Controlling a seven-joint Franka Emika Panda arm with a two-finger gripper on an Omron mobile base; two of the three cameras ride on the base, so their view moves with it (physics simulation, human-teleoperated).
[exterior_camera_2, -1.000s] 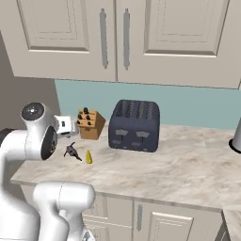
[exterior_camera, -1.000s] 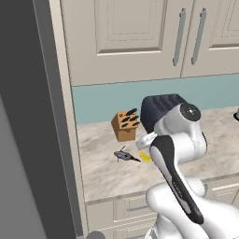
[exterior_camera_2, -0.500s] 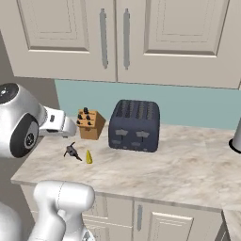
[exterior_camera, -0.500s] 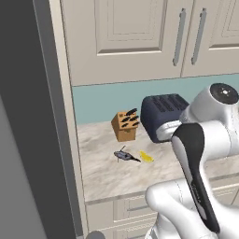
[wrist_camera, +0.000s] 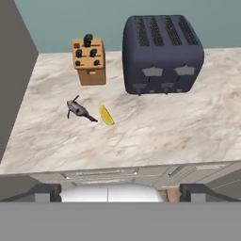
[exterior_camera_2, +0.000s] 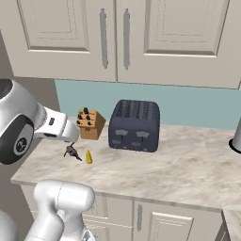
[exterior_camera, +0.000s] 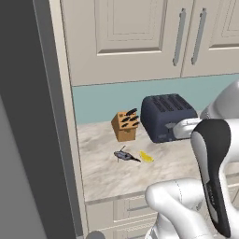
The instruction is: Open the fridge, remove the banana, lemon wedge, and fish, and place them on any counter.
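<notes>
Two of the three items already lie on the counter in the left base view: the fish and, just right of it, a small yellow piece I take for the lemon wedge, both nearer than the knife block and left of the toaster. The dark slab at far left I judge to be the side of the fridge. No banana lies on this stretch of counter, so that one seems left to fetch.

From the right base view, the fish and lemon wedge sit close together near the counter's left end, in front of the knife block; the toaster stands to their right.

Looking along my hand, my gripper is spread wide and empty, its tips well apart over the counter's near edge. The fish and lemon wedge lie nearly touching, well clear of my fingers.

No brand, label or writing is readable on anything.
</notes>
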